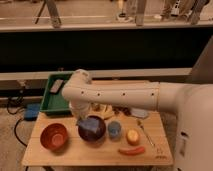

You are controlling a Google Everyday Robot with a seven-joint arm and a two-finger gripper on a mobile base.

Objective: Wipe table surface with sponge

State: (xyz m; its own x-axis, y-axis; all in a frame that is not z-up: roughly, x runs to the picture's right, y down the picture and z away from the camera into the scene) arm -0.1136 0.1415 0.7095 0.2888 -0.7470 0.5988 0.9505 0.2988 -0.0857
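The light-wood table fills the lower part of the camera view. My white arm reaches in from the right and bends down at the table's back left. My gripper hangs over the left rim of a dark bowl. It is shut on the light-blue sponge, which sits at its tip just above the bowl's rim. The arm hides the back middle of the table.
A green tray with a grey block lies at the back left. On the table are an orange-red bowl, a round blue cup, a yellow fruit, a red pepper and a utensil.
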